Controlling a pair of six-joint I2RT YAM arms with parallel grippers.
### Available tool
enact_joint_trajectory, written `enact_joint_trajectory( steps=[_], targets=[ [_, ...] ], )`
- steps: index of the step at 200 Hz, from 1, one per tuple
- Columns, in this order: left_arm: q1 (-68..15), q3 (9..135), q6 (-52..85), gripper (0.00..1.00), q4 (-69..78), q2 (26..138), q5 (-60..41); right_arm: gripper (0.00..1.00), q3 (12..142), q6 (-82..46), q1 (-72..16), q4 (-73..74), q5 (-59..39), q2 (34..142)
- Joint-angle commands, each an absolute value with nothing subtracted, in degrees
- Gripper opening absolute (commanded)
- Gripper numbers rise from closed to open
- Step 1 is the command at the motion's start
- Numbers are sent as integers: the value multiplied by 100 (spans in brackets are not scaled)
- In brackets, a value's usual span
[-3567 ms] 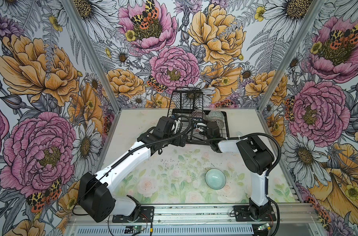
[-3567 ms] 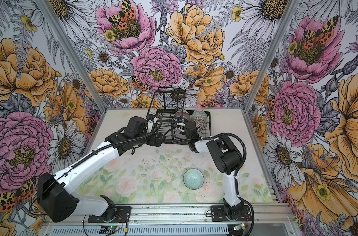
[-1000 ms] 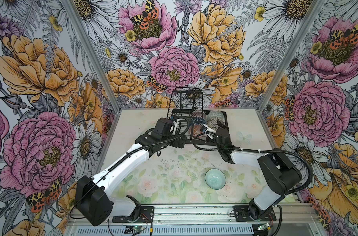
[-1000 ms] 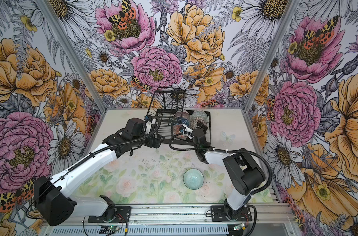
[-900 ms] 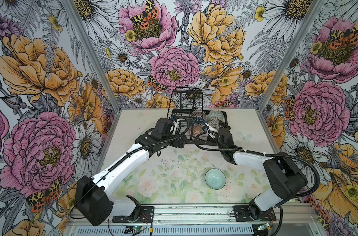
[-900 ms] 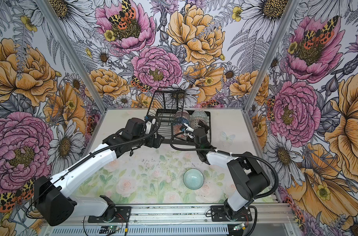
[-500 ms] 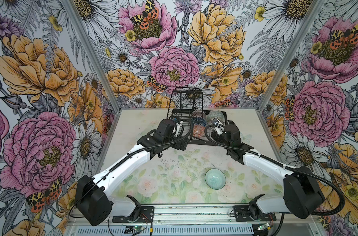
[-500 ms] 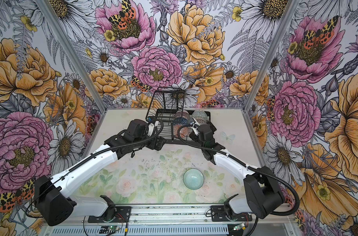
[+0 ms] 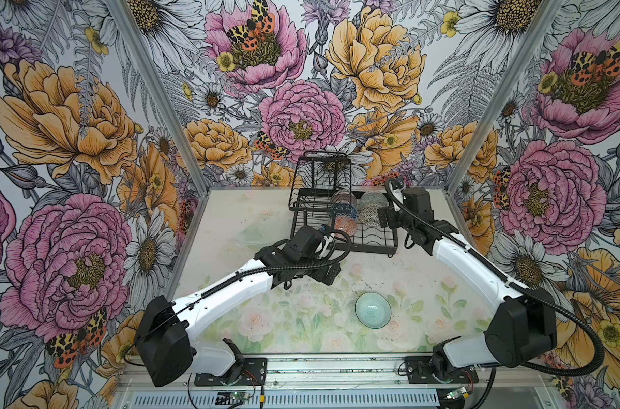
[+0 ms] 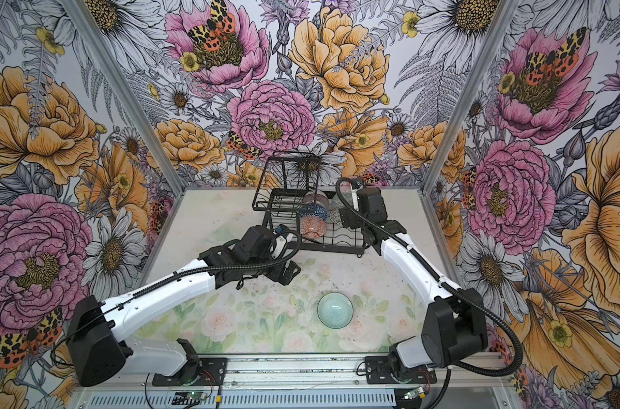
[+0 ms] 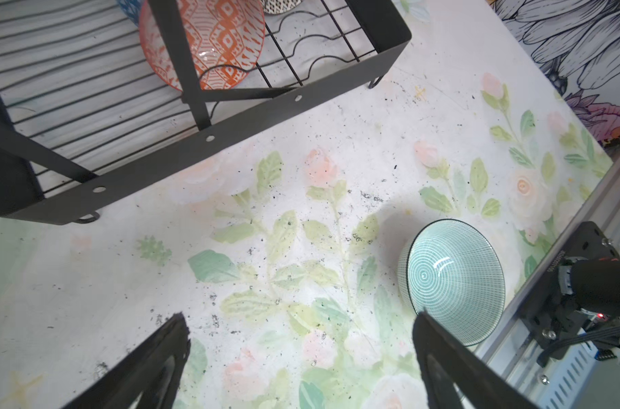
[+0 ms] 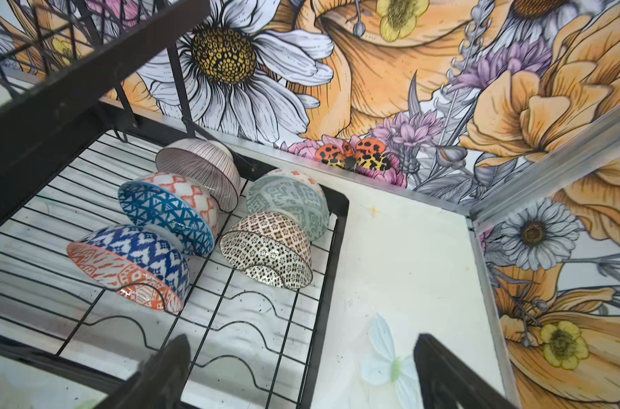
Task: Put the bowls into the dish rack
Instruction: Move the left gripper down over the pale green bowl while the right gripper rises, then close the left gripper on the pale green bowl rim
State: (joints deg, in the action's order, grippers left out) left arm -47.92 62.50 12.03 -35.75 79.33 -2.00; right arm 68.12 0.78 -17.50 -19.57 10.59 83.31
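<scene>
Teal bowl stands upright near the empty left gripper, its jaws spread.

Lone bowl before loaded rack

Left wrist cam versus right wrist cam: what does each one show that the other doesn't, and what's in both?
Left wrist only: the pale teal bowl, upright on the table, outside the dish rack.

Right wrist only: the pink-lined bowl and the grey-green bowl, tilted in the rack nearest the wall.

Both: the dish rack and the orange-diamond bowl in it. The black-and-white dotted bowl is whole in the right wrist view and only a sliver in the left.
</scene>
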Motion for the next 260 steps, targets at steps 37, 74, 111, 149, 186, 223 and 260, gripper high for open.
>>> enact_joint_trajectory(
  steps=[37,74,111,149,186,223,260],
  targets=[
    [-5521,6411,1750,99,-3552,8804,-468,99,6961,-237,-1709,-2376,703,8595],
    [-5767,6507,1922,99,-3497,9180,-646,99,6926,-232,-1692,-2380,677,8644],
    [-5906,6467,2087,99,-3353,9419,-800,99,6860,-229,-1680,-2377,637,8681],
    [-6027,6473,2271,99,-3113,9713,-982,100,6829,-228,-1671,-2365,612,8692],
    [-6128,6562,2428,99,-2937,9968,-1062,100,6795,-215,-1666,-2364,581,8648],
    [-6140,6766,2471,99,-2894,10197,-1011,100,6761,-209,-1664,-2364,569,8630],
    [-6152,7014,2454,97,-2900,10526,-1210,99,6734,-202,-1653,-2364,562,8626]
  ],
)
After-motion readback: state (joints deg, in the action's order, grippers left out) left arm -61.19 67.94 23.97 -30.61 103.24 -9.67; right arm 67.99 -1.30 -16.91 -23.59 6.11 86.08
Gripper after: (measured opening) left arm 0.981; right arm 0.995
